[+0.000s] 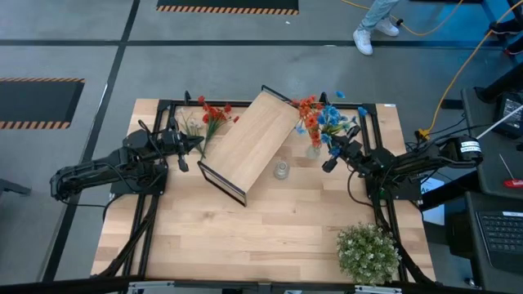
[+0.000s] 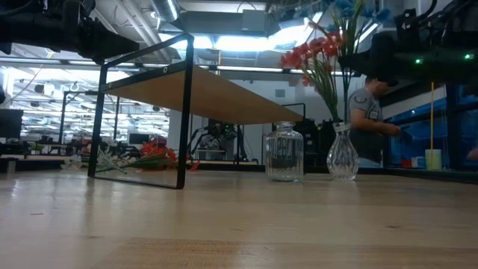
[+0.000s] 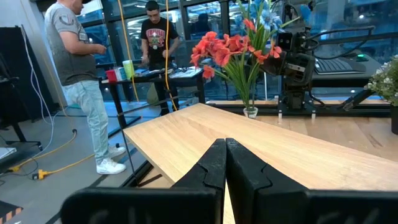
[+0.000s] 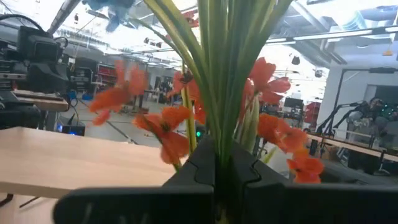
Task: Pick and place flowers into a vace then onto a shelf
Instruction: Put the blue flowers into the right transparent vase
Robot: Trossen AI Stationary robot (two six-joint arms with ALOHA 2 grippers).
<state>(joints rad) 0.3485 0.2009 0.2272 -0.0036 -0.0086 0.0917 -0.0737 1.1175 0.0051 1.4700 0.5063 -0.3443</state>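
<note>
Right wrist view showed me the right gripper (image 4: 216, 163) pinched tight on a bundle of green stems, with red-orange blossoms of the flowers (image 4: 165, 127) fanned around its fingers. In the high view, I saw that same gripper (image 1: 335, 153) just beside the right-hand end of the shelf (image 1: 253, 140), holding the red-orange and blue bouquet (image 1: 319, 121) over a small glass vase (image 1: 314, 150). The low view placed those stems in the fluted vase (image 2: 343, 154), which stood on the table right of the shelf. A second, empty glass jar (image 1: 281, 170) stood near the shelf's front edge, between the shelf and the vase.

The left gripper (image 1: 189, 144) rested at the shelf's left end; in the left wrist view I saw its fingers (image 3: 211, 167) pressed together with nothing between them, the light-wood board directly ahead. A loose bunch of red and white sprigs (image 1: 211, 114) lay on the table (image 1: 245, 237) beside the shelf's left end. A bushy green plant (image 1: 368, 252) sat well apart from the shelf, near the table's front right corner. Two people (image 3: 81, 74) stood beyond the table.
</note>
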